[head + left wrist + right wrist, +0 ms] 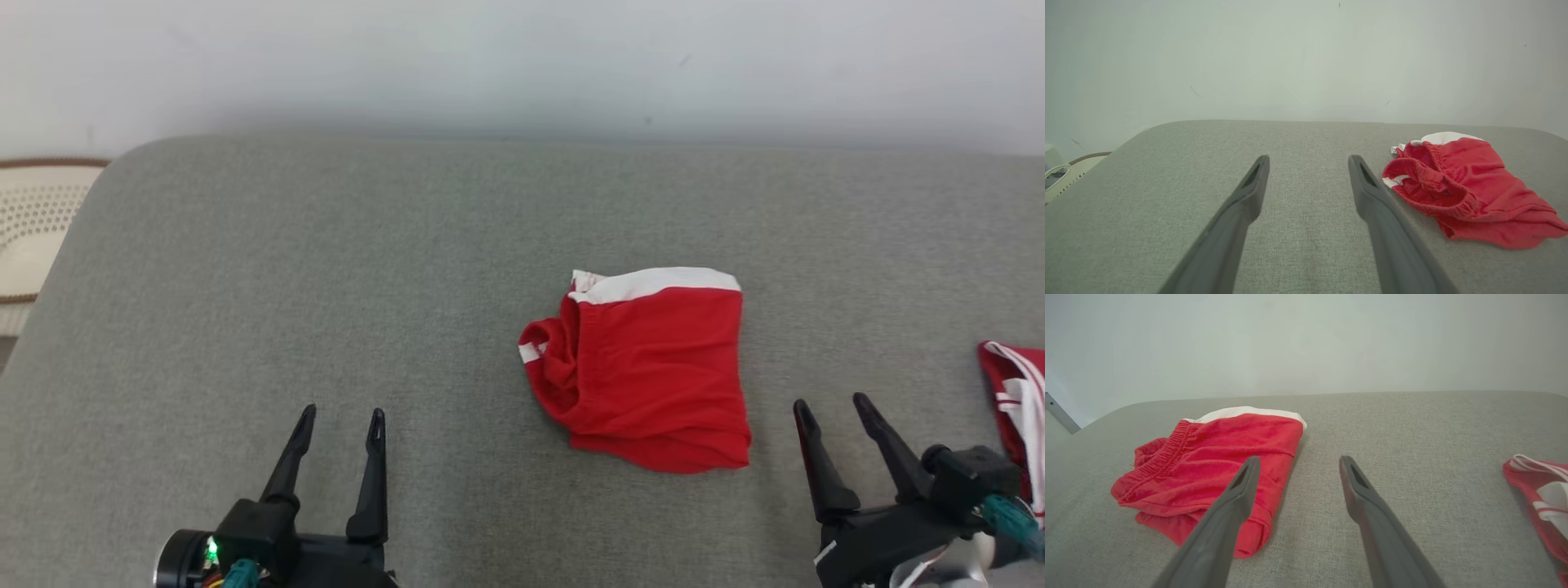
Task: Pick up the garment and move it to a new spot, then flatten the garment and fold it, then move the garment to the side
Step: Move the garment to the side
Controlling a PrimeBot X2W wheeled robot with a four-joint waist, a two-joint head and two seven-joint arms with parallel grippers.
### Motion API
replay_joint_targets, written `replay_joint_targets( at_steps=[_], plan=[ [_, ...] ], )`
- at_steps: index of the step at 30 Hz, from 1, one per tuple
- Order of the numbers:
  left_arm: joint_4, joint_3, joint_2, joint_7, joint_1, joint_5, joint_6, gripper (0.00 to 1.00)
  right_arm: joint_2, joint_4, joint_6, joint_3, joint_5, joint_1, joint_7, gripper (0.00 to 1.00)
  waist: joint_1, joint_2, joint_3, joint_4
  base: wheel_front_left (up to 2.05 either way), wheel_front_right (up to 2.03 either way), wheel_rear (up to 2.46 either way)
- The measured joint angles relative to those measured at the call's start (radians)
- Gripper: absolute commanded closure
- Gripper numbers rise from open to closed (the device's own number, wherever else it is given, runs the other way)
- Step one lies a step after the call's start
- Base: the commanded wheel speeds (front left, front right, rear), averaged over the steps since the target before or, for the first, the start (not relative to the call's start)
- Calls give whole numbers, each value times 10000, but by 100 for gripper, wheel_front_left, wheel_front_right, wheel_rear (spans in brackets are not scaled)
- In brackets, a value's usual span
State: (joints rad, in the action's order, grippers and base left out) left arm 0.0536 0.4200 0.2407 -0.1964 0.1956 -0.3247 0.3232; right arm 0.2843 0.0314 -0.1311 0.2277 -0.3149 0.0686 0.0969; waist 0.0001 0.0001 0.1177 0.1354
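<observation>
A pair of red shorts with a white band (649, 371) lies folded into a compact square on the grey cushion, a little right of centre. Its elastic waistband bunches at the left side (1427, 179). The white band runs along its far edge (1249, 412). My left gripper (340, 425) hovers open at the lower left, well apart from the shorts, with nothing between its fingers (1308, 163). My right gripper (833, 408) stands open just right of the shorts' near corner, empty (1298, 463).
A second red and white garment (1016, 408) lies at the cushion's right edge (1539, 490). The grey cushion (326, 269) ends at a white wall behind. A cream woven basket (33, 220) sits beyond the cushion's left edge.
</observation>
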Motion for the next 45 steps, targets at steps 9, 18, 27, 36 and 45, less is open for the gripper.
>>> replay_joint_targets(
  at_steps=[9,18,27,36,45],
  plan=[
    [-311,259,-401,-295,479,61,-134,0,318,1778,-2,928,-815,1249,182,0,1,0,852,691,0,0,0],
    [-642,326,-591,-477,815,92,-222,0,374,2844,4,1908,-1816,2110,178,100,1,0,1512,1099,0,0,0],
    [-704,247,-539,-523,903,102,-207,0,387,2353,4,2178,-1601,1945,458,100,1,0,1550,738,0,0,0],
    [-479,194,-290,-439,997,205,-119,0,564,1484,4,1624,-978,1071,370,100,-1,0,1612,-53,0,0,0],
    [-23,205,117,42,1376,510,-36,0,1212,800,0,888,-414,547,355,100,-1,1,1878,-1921,0,0,0]
  ],
)
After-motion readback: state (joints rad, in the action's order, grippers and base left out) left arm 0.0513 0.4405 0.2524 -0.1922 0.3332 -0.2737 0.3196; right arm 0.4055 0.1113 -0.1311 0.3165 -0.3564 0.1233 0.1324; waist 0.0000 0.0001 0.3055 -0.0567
